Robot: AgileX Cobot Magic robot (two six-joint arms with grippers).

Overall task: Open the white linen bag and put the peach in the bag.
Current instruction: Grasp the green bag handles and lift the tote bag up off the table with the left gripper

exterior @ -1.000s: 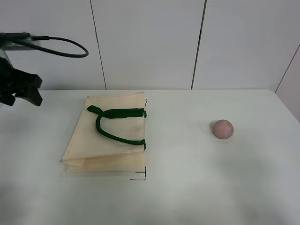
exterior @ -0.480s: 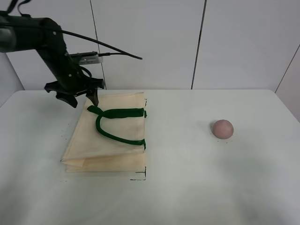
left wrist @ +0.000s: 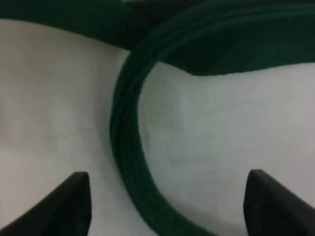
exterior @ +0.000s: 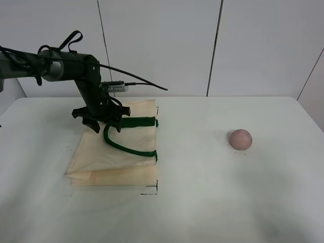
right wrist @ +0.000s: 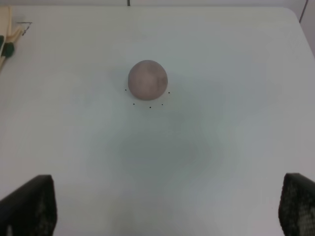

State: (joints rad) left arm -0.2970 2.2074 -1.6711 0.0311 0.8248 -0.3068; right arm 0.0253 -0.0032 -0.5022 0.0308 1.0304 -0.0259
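Observation:
The white linen bag (exterior: 121, 152) lies flat on the table at the left, its dark green handle (exterior: 126, 134) looped on top. My left gripper (exterior: 107, 125) is open and low over the bag's far end, its fingertips either side of the handle's upper strap. In the left wrist view the handle (left wrist: 125, 142) curves over the cream cloth (left wrist: 211, 132) between the two fingertips (left wrist: 66, 206). The peach (exterior: 240, 138) sits alone at the right. In the right wrist view the peach (right wrist: 147, 79) lies ahead of my open, empty right gripper (right wrist: 162, 206). The right arm is not in the exterior view.
The white table (exterior: 202, 202) stretches around both things, with a wide gap between bag and peach. Small black marks (exterior: 151, 192) sit at the bag's near corner. A white panelled wall (exterior: 162, 45) stands behind. The bag's corner (right wrist: 4, 29) shows in the right wrist view.
My left arm has swung in from the far left edge to over the bag and come down onto the handle's far end. Bag and peach have not moved.

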